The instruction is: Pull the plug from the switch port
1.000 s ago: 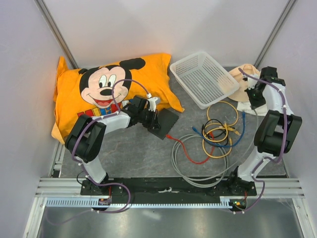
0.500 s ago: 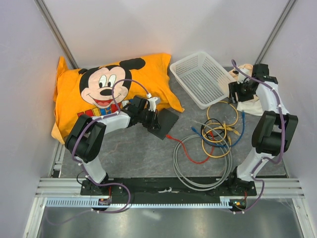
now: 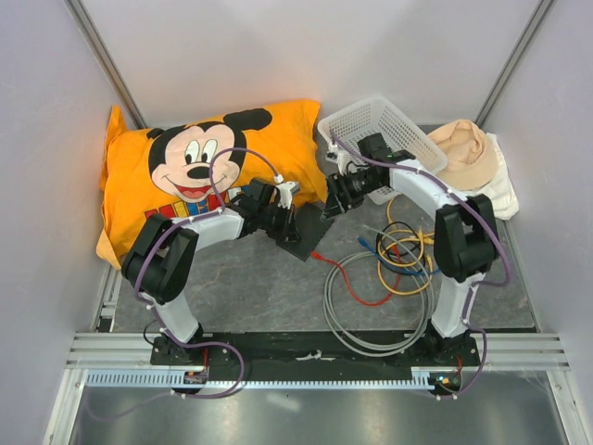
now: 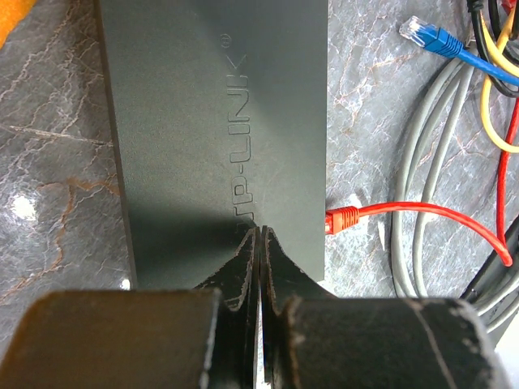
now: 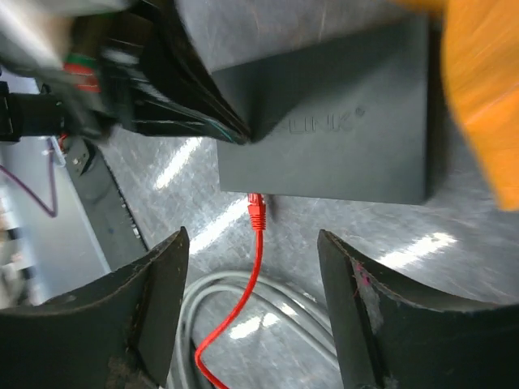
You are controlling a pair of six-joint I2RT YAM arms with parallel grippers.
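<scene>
Beside the pillow's (image 3: 139, 195) corner, mid-tabletop (image 3: 250, 287), the switch (image 3: 310, 230) lies flat, with the plug (image 4: 342, 219) meeting one edge; whether it is fully seated I cannot tell. The switch looks light, rigid and smooth, so it would probably slide if the cable were tugged and wants pinning from above. The plug is small hard plastic. It is best taken by its body close to the port, not by the limp red cable (image 4: 422, 207). The left tool (image 4: 258, 235) is clenched with nothing between its fingers, tips resting on the switch's top face. The right tool (image 5: 253, 243) is spread wide and empty, still moving toward the plug, well above the tabletop, touching nothing.
</scene>
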